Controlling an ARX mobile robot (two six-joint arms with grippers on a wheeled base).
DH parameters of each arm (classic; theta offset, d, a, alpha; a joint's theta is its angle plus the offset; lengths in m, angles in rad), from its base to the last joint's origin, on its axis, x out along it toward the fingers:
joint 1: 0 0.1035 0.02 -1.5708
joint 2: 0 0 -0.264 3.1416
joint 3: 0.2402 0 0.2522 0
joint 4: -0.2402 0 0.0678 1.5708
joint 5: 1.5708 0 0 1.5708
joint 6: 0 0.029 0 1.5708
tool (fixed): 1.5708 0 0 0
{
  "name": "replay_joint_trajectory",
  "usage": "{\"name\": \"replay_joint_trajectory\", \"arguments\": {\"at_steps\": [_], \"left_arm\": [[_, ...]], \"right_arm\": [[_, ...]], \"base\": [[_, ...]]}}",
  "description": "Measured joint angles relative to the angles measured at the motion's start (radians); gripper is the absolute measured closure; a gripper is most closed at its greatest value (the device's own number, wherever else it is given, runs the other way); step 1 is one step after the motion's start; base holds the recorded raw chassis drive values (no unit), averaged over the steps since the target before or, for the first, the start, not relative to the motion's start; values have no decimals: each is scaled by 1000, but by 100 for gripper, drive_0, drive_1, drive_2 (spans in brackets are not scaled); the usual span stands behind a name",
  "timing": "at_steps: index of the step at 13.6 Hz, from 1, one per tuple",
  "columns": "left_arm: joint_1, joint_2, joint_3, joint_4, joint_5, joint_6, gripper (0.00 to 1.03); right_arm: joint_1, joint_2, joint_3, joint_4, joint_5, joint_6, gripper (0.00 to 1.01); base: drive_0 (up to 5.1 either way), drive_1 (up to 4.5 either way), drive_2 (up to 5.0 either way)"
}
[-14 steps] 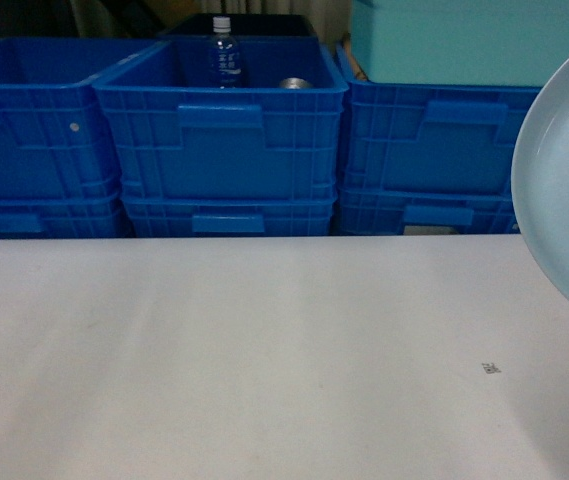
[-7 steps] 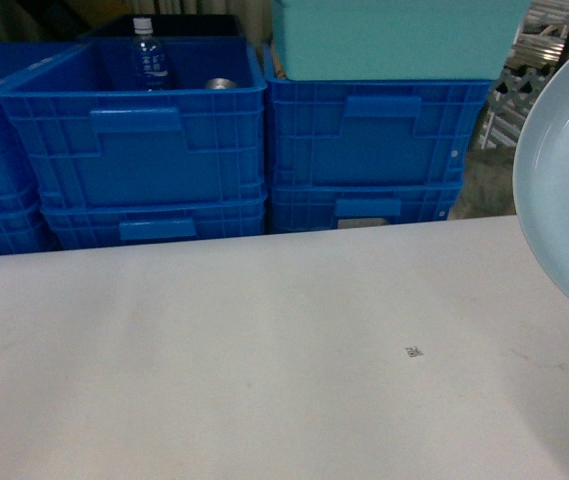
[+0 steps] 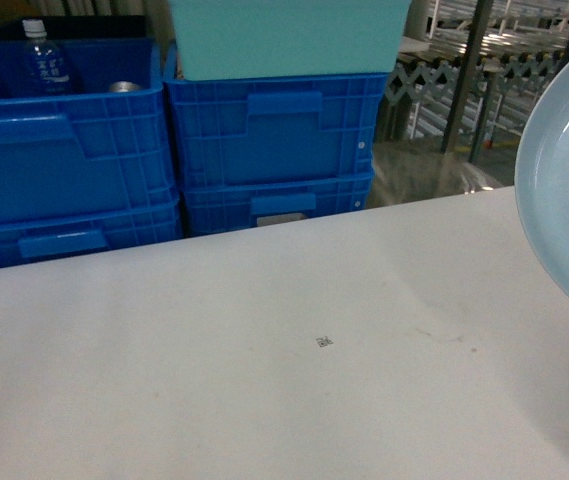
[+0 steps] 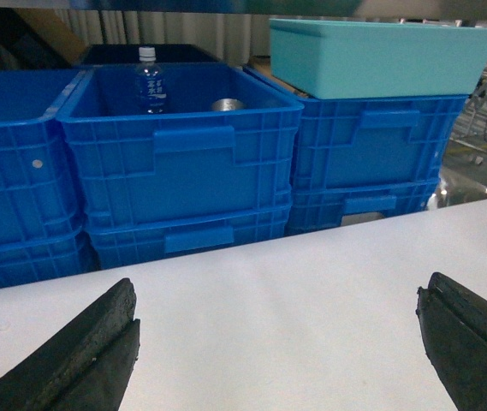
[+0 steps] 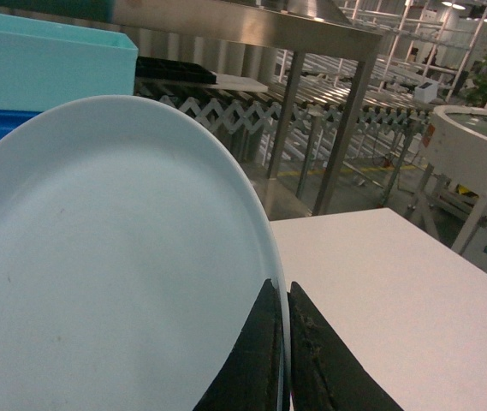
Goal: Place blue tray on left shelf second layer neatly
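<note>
The pale blue tray (image 5: pixel 115 265) stands tilted on edge above the white table (image 5: pixel 397 300), filling the left of the right wrist view. My right gripper (image 5: pixel 281 287) is shut on its rim, one finger on each face. In the head view the blue tray (image 3: pixel 567 180) shows only at the right edge, and neither gripper appears there. A shiny steel shelf rack (image 5: pixel 311 26) with angled uprights rises beyond the table's far edge, and the same shelf rack (image 3: pixel 469 60) shows at the head view's top right. My left gripper (image 4: pixel 277 291) hangs open over the bare table, holding nothing.
Stacked dark-blue crates (image 3: pixel 274 140) stand behind the table, one holding a water bottle (image 3: pixel 42 62) and a can. A teal bin (image 3: pixel 289 35) sits on the right stack. An accordion roller conveyor (image 5: pixel 226 120) and a round white machine (image 5: pixel 474 154) lie past the table.
The head view has swung to the right. The crates have slid left across it and the steel rack has come into sight. The tray keeps its place at the right edge.
</note>
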Motion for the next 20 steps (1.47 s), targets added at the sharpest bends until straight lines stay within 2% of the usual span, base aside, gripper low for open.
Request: {"name": "replay_joint_trajectory", "arguments": {"at_steps": [20], "left_arm": [[-1, 0, 0, -1, 3, 0, 5]], "right_arm": [[5, 0, -2, 0, 0, -7, 99]], "base": [[295, -562, -217]]}}
